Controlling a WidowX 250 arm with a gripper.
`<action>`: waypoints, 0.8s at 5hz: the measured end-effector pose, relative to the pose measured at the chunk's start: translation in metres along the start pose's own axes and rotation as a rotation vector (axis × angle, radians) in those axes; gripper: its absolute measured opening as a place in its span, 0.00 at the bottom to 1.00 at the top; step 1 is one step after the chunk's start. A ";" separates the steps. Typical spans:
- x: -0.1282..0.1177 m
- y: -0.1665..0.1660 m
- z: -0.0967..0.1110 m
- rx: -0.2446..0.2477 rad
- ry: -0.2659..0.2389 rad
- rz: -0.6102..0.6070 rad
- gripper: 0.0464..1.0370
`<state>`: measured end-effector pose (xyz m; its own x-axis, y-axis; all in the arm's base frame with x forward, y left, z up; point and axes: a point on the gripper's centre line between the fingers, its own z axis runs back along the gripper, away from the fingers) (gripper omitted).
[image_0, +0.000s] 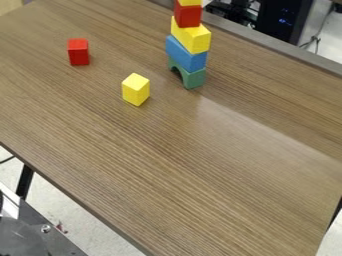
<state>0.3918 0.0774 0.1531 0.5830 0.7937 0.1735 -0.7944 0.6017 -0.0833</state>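
While the tower points lengthwise upward, I can't tell the end effector's state.

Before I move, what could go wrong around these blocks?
The tall stack of coloured blocks could topple if bumped: its layers sit unevenly on a narrow, notched green block.

If it fell backwards, pieces might go over the far edge of the brown wood-grain table.

Reaching for the loose yellow block could brush the stack, as it stands closer to it than the loose red block does.
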 end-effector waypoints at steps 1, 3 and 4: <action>0.002 0.014 0.027 -0.054 -0.040 -0.003 0.53; 0.006 0.081 0.066 -0.168 -0.079 -0.024 0.53; -0.002 0.107 0.056 -0.127 -0.009 -0.143 0.53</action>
<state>0.2964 0.1350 0.1987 0.6867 0.6985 0.2015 -0.6750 0.7155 -0.1799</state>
